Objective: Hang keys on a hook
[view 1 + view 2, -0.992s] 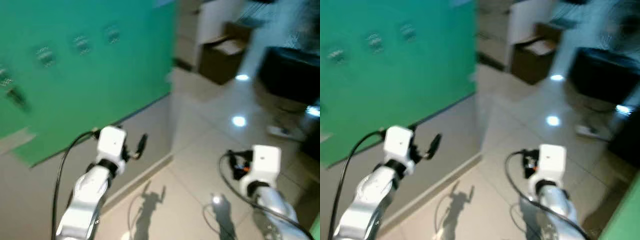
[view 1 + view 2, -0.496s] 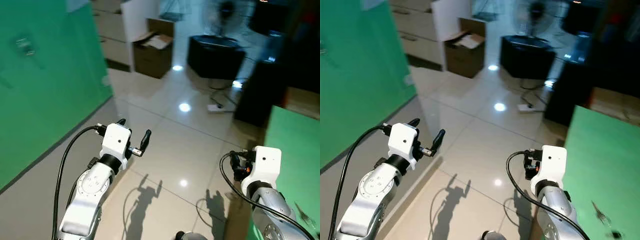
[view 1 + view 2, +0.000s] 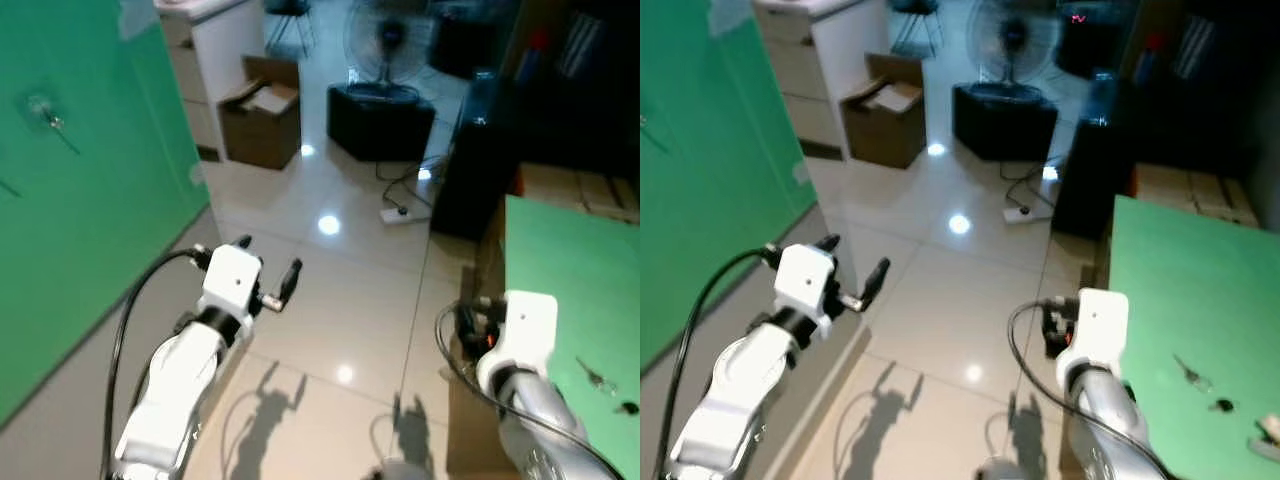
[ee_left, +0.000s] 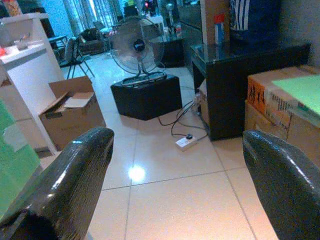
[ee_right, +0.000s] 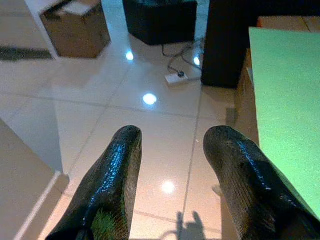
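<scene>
A: What changed?
B: View has swung right; keys (image 3: pixel 1191 372) now lie on the green bench (image 3: pixel 1160 290), near right.
A: Fingers?
B: Left gripper (image 3: pixel 265 272) spread wide, right gripper (image 5: pixel 172 172) parted; both empty.

Head stereo pair looks forward and down from above both arms onto tiled floor (image 3: pixel 340 300), green wall on robot's left, green counter (image 3: pixel 1180 300) on right. Left wrist camera sits low, facing level across the room toward fan (image 4: pixel 134 47) and cardboard box (image 4: pixel 70 117). Right wrist camera tilts downward at floor, probably sharing the power strip (image 5: pixel 176 78).
</scene>
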Controlling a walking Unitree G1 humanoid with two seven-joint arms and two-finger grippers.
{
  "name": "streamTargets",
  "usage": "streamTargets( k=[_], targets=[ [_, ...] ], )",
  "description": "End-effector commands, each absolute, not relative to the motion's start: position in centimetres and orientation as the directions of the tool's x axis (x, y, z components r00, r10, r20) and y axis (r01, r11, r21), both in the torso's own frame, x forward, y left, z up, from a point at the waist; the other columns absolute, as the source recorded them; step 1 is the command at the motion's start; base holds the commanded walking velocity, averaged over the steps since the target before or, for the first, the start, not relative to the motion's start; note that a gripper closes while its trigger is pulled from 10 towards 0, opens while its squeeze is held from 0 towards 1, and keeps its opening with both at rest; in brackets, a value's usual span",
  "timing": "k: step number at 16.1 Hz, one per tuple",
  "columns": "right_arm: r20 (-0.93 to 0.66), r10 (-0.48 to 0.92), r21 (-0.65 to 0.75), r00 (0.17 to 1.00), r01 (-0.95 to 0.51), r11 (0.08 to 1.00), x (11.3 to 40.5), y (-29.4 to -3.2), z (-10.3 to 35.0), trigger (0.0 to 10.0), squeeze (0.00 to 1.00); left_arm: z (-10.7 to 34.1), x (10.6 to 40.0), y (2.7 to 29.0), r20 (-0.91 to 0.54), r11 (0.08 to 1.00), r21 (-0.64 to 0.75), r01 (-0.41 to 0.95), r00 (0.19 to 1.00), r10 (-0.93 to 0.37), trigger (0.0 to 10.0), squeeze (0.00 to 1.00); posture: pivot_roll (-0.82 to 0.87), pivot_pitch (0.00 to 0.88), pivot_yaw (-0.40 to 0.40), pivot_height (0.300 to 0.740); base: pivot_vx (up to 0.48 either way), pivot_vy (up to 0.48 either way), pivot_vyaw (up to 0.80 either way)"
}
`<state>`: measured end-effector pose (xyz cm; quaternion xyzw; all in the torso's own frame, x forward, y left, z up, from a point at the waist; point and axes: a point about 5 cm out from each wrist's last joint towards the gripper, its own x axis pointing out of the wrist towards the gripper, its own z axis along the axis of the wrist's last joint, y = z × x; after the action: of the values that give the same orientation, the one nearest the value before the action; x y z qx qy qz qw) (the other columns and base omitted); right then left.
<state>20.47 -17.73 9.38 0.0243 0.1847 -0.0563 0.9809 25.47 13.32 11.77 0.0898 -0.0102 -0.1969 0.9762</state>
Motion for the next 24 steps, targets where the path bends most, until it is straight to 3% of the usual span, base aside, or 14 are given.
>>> streamTargets(
  k=[1,8,11,14,16,24],
  targets=[
    [-0.345,-0.118,0.020,0.931,0.133,0.991,20.7,-18.0,10.0,10.0,0.00,12.0,25.7,12.8,-0.003,0.897,0.180,0.404,0.912,-0.410,10.0,0.00,-0.09,0.000,0.051,0.740,0.000,0.375,-0.80],
    [-0.290,-0.128,-0.045,0.949,0.120,0.992,20.8,-18.3,10.6,10.0,0.00,12.5,25.9,12.0,0.029,0.878,0.213,0.430,0.895,-0.445,10.0,0.00,-0.10,0.000,0.065,0.740,0.000,-0.351,-0.79],
    [-0.223,-0.129,-0.134,0.966,0.101,0.986,21.6,-18.7,11.3,10.0,0.00,12.5,26.0,11.9,0.035,0.880,0.211,0.425,0.896,-0.442,10.0,0.00,-0.10,0.000,0.061,0.740,0.000,-0.408,0.00],
    [-0.231,-0.142,-0.084,0.962,0.126,0.988,21.9,-18.9,11.2,10.0,0.00,12.5,26.0,11.8,0.039,0.880,0.209,0.426,0.896,-0.443,10.0,0.00,-0.10,0.000,0.059,0.740,0.000,-0.366,0.00],
    [-0.233,-0.137,-0.059,0.963,0.127,0.990,22.0,-18.9,11.2,10.0,0.00,12.3,26.1,11.8,0.030,0.886,0.185,0.425,0.899,-0.437,10.0,0.00,-0.10,0.000,0.060,0.740,0.000,0.129,0.00],
    [-0.249,-0.153,-0.035,0.956,0.149,0.988,21.3,-19.1,10.2,10.0,0.00,12.6,26.3,11.6,0.051,0.873,0.195,0.447,0.884,-0.464,10.0,0.00,-0.11,0.000,0.075,0.740,0.000,0.479,-0.79]
  ],
)
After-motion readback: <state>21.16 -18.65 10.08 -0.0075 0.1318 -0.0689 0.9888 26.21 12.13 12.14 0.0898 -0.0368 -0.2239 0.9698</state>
